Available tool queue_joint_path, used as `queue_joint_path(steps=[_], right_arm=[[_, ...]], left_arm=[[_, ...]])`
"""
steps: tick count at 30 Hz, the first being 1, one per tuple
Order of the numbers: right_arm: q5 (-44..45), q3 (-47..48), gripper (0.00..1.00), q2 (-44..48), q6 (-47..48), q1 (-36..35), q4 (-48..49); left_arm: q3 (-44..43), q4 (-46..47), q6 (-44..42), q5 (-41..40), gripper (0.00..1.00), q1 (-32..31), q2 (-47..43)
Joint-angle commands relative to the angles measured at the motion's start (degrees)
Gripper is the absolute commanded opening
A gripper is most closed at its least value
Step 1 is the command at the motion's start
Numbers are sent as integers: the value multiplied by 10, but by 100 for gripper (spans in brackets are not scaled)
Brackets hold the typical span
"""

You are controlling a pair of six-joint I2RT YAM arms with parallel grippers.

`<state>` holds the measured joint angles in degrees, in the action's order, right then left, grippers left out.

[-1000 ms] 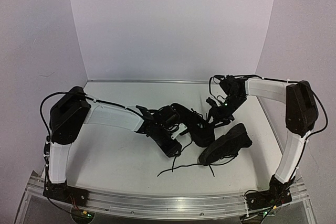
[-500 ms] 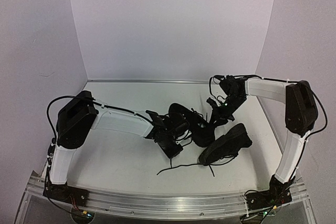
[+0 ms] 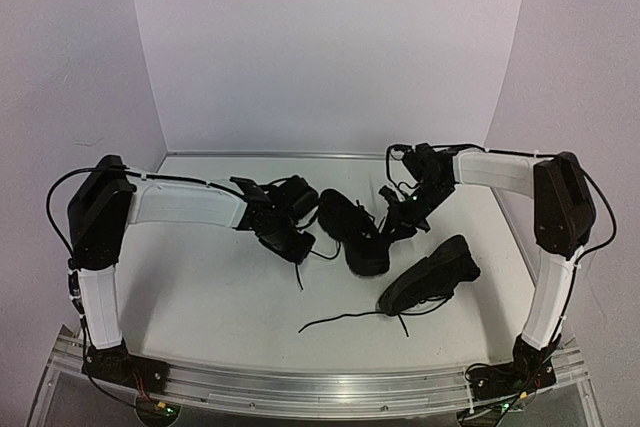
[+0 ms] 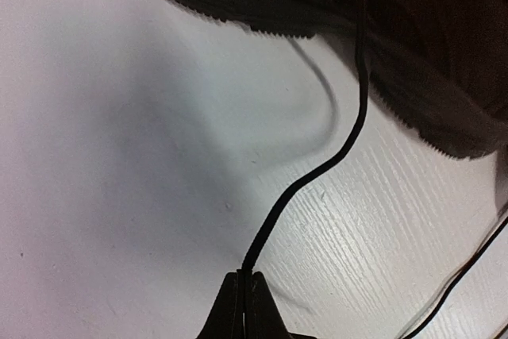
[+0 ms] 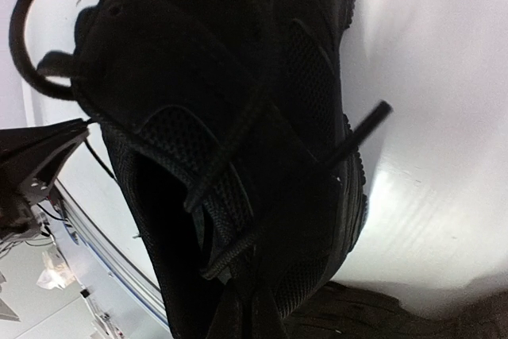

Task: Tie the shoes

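Pinching shut on a thin black lace (image 4: 317,168), the left gripper (image 4: 244,287) has its fingertips pressed together with no gap; from them the lace curves away, slack, over the white table (image 4: 119,156) to the shoe (image 3: 355,237) just ahead of the hand. That shoe lies between the two hands, its long axis slanting across the line that joins them, so each arm is near its own side; pulling the hands apart would, I judge, draw the lace taut rather than lift the shoe. Beyond it, the right gripper (image 5: 244,307) is also fully closed, tips hard against the mesh upper; whether a strand is caught there I cannot tell, black on black. Farthest from both hands, the second shoe (image 3: 432,272) lies apart on its side, untouched.
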<state>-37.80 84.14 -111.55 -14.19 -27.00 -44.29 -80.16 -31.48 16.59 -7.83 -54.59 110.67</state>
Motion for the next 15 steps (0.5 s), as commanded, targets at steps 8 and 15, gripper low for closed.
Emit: queue_joint_path(steps=[8, 15], right_arm=[[-54, -2, 0, 1, -73, -100, 107], [-62, 29, 38, 0, -89, -104, 110]], left_arm=[[66, -32, 99, -27, 0, 22, -131], [55, -9, 71, 18, 0, 95, -186]])
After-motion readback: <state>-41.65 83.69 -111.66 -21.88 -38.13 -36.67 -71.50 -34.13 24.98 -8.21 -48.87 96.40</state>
